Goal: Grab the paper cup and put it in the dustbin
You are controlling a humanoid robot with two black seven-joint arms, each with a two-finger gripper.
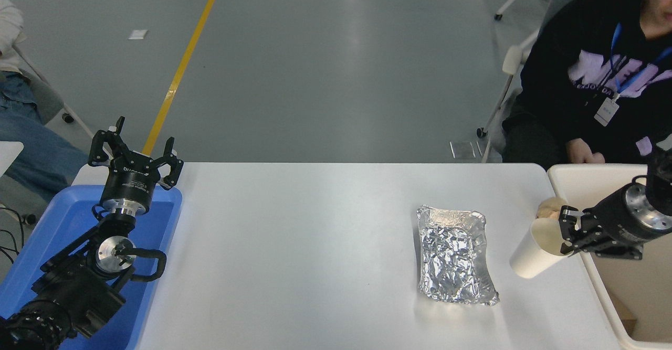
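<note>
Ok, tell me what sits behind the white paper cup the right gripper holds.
Behind the tilted white paper cup held by the right gripper, only the top of a crumpled tan paper ball shows; the rest is covered.

Crumpled paper ball (546, 209) mostly hidden from you behind the paper cup (536, 249) and right gripper (566, 232). Dustbin (588, 178) cut off by the right and bottom edges. Right arm runs off the right edge. You can't read the seated person's badge (608, 111), too small.
</note>
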